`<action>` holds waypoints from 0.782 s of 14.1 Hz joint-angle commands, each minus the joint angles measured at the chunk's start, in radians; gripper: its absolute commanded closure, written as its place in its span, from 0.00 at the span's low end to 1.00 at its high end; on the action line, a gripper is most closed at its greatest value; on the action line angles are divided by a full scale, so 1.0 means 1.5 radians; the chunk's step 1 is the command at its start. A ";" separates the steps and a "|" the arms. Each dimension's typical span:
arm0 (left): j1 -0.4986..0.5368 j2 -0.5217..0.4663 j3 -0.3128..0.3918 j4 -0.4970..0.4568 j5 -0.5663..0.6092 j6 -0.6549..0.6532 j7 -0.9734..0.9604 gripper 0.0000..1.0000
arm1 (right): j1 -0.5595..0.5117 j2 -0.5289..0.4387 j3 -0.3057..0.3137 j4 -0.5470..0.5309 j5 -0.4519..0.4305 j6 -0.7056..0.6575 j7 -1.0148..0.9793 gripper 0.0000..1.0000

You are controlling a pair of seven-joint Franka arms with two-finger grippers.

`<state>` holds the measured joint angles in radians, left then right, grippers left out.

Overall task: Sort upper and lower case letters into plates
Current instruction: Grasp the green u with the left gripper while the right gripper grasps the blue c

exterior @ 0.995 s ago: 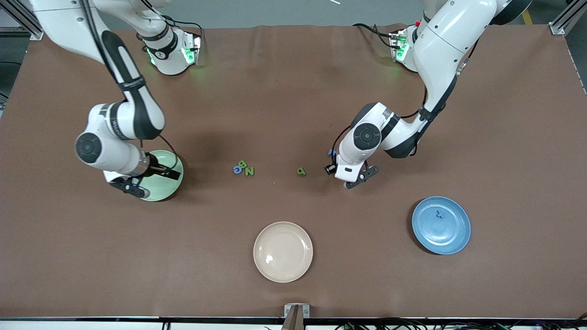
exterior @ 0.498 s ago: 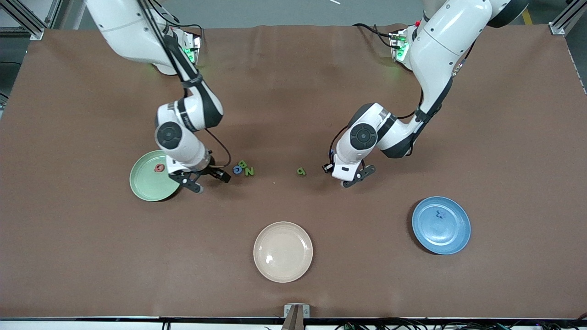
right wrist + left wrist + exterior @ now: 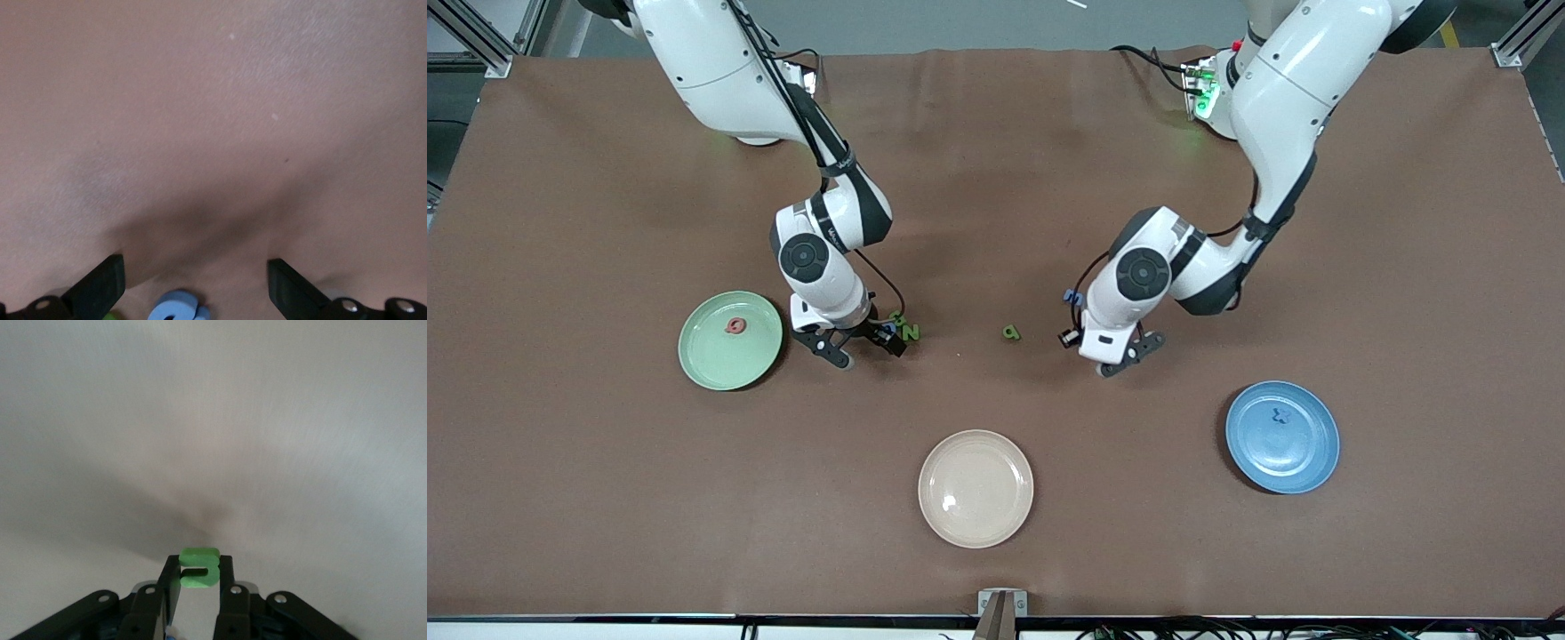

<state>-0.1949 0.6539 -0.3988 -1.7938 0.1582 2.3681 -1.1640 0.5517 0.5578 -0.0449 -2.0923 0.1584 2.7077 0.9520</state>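
Left gripper (image 3: 198,587): pressed together on a small green letter (image 3: 199,567), pinched between both fingers (image 3: 225,587); positioned over bare brown table (image 3: 996,178), between the loose green letter and the blue plate.

Right gripper (image 3: 861,347): spread wide, fingers (image 3: 100,287) apart on either side of the blue G (image 3: 177,308); low over the letter cluster, just beside the mint green plate.

Mint green plate (image 3: 711,369): toward the right arm's end of the table; red G (image 3: 735,326) lying in it.

Blue plate (image 3: 1307,462): toward the left arm's end, nearer the front camera than the mint green plate; small blue letter (image 3: 1282,414) in it, shape not legible.

Green N (image 3: 910,332): on the table, touching the cluster at the right gripper; green B partly hidden by the gripper.

Loose green letter (image 3: 1010,332): alone on the table, between the two grippers.

Cream-beige plate (image 3: 975,524): nearest the front camera, mid-table.
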 commanded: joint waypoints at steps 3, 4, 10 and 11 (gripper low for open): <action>0.110 -0.017 -0.002 0.112 0.013 -0.148 0.219 0.98 | 0.022 0.004 -0.004 0.001 0.005 -0.008 0.028 0.03; 0.136 -0.017 0.002 0.115 0.021 -0.156 0.271 0.98 | 0.022 0.001 -0.004 0.001 0.005 -0.011 0.029 0.05; 0.280 0.001 0.010 0.117 0.073 -0.151 0.546 0.96 | 0.021 -0.030 -0.004 0.003 0.005 -0.076 0.026 0.09; 0.291 0.007 0.011 0.117 0.087 -0.150 0.572 0.94 | 0.021 -0.032 -0.004 0.003 0.005 -0.080 0.027 0.10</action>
<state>0.2251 0.6455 -0.3799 -1.6264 0.2497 2.1462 -0.3700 0.5711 0.5337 -0.0456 -2.0698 0.1584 2.6082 0.9744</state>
